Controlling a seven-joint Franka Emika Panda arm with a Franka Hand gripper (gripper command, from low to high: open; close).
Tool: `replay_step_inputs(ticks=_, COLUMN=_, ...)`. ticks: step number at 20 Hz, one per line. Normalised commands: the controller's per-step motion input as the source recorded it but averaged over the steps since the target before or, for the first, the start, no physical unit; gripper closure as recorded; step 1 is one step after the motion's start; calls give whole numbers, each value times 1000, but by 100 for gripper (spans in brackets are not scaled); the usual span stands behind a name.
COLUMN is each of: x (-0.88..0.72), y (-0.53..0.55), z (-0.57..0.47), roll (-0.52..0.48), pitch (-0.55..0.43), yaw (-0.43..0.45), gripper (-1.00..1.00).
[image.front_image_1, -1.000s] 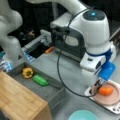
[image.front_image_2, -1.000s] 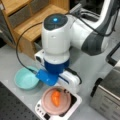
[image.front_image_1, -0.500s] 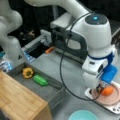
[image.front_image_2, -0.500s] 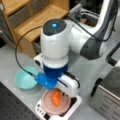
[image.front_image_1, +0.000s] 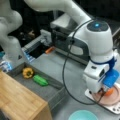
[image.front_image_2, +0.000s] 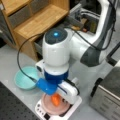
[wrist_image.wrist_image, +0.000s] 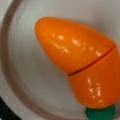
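Tool (image.front_image_2: 58, 100) and wrist hang low over a pink round plate (image.front_image_2: 47, 106), right above an orange toy carrot with a green stub end (image.front_image_2: 55, 99); whether the tool is released or clenched I cannot tell, since its fingers are hidden behind the white wrist housing and blue bracket in both front views. In a front view the tool (image.front_image_1: 105, 90) sits just above the carrot (image.front_image_1: 109, 92), close enough that contact cannot be ruled out. The wrist view is filled by the carrot (wrist_image.wrist_image: 80, 62), lying on its side in the plate's shallow dish (wrist_image.wrist_image: 20, 75), with a thin seam across its body where two halves meet, so it looks like a cut-apart play vegetable. It rests flat on the plate's centre.

The plate sits on a white square base (image.front_image_2: 75, 105), near the worktop's front edge. To the left in a front view lies a teal round bowl (image.front_image_2: 23, 78), apart from the plate. A grey metal box (image.front_image_2: 107, 100) stands to the right.

Farther off, a yellow toy pepper (image.front_image_1: 28, 72) and a green toy cucumber (image.front_image_1: 40, 80) lie in a grey recessed tray (image.front_image_1: 53, 86) beside a wooden block top (image.front_image_1: 17, 100). The grey worktop (image.front_image_1: 57, 65) is matte; a wooden shelf unit (image.front_image_2: 37, 22) stands behind, with dark equipment in the room beyond.
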Motion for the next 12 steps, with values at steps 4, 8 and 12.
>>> replay_step_inputs(ticks=4, x=288, y=178, z=-4, roll=-305, pitch=79, yaw=3, gripper=-100)
replay_step_inputs(ticks=8, x=260, y=109, z=50, roll=-282, pitch=91, yaw=20, gripper=-100)
replay_step_inputs(ticks=12, x=259, y=49, z=41, roll=-267, pitch=84, yaw=38, gripper=-100)
